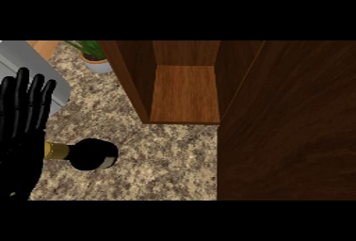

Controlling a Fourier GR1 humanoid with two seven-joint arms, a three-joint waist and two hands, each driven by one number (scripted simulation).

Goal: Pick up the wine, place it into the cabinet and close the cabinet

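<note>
The wine bottle (94, 154) is dark, with a gold foil neck (57, 150) pointing left, and sits on the speckled counter at the lower left. My left hand (21, 127) shows at the left edge, open with straight fingers pointing up. Its palm covers the tip of the bottle's neck, and no finger curls round the bottle. The wooden cabinet (184, 94) stands open at the top centre, its bare shelf up and to the right of the bottle. Its door (288, 122) is a large dark panel filling the right side. My right hand is out of view.
A potted green plant (96, 59) stands at the back left, just beside the cabinet's left wall (132, 80). A grey object (31, 63) lies behind my left hand. Speckled counter (167, 160) stretches between the bottle and the cabinet's front edge.
</note>
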